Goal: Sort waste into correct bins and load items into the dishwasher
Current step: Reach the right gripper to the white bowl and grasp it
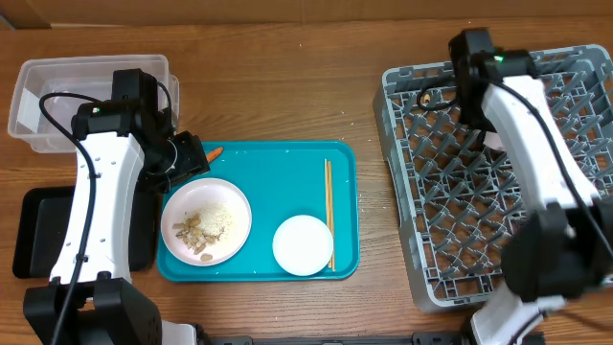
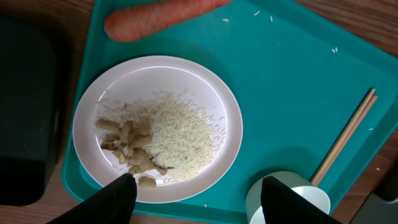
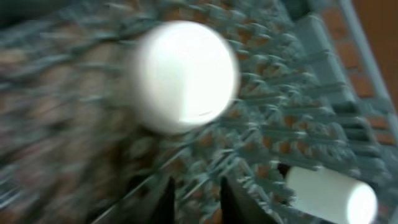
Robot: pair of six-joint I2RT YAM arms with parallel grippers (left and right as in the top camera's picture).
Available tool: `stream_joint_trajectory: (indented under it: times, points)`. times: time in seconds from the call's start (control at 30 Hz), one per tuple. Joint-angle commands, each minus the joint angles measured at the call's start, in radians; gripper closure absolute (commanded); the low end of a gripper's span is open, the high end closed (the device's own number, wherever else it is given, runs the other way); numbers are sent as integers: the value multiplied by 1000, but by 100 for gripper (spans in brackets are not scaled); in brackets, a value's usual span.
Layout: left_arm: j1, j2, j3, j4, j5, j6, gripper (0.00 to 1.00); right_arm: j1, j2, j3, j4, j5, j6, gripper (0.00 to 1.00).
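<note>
At the far left corner of the teal tray (image 1: 278,182), my left hand (image 2: 198,182) hangs with its fingers spread wide, holding nothing. Just below it I see the white plate (image 2: 205,93) with loose rice (image 2: 180,134) and beige scraps (image 2: 130,149) on it. The carrot (image 2: 155,15) lies on the tray on the far side of the plate. To the right stands a bowl (image 1: 303,245), with the chopsticks (image 1: 329,206) just beside it or touching it. I cannot tell which. Left of the tray, the black tray (image 1: 38,235) sits near and the clear tub (image 1: 38,105) far. Over the dish rack (image 1: 450,240), on the right of the surface (image 1: 287,77), my right hand (image 3: 195,183) shows a narrow gap with nothing in it. A blurred second bowl (image 3: 183,74) and a white cylinder (image 3: 329,193) lie in the rack.
</note>
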Motion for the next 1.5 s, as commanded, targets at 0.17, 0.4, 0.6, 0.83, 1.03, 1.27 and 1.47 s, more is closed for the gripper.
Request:
stream_joint_trajectory:
  times: [0.17,0.4,0.6,0.83,1.03,1.27,1.47]
  points:
    - [-1,-15,14,1,-5,19,33,156,-148,23,-58,-812,-229,61]
    - [-1,-15,14,0,-5,19,33,391,-139,-107,-47,-848,-179,55]
    - [-1,-15,14,1,-6,19,33,546,-137,-291,93,-847,-67,55]
    - [-1,-15,14,-2,-5,19,33,603,-137,-547,325,-848,3,57]
    - [-1,-15,14,-3,-5,19,33,603,-137,-626,382,-849,10,65]
    - [-1,-15,14,-3,-5,19,33,603,-137,-656,405,-905,10,71]
    - [-1,-15,14,-3,-5,19,33,603,-131,-664,408,-919,14,85]
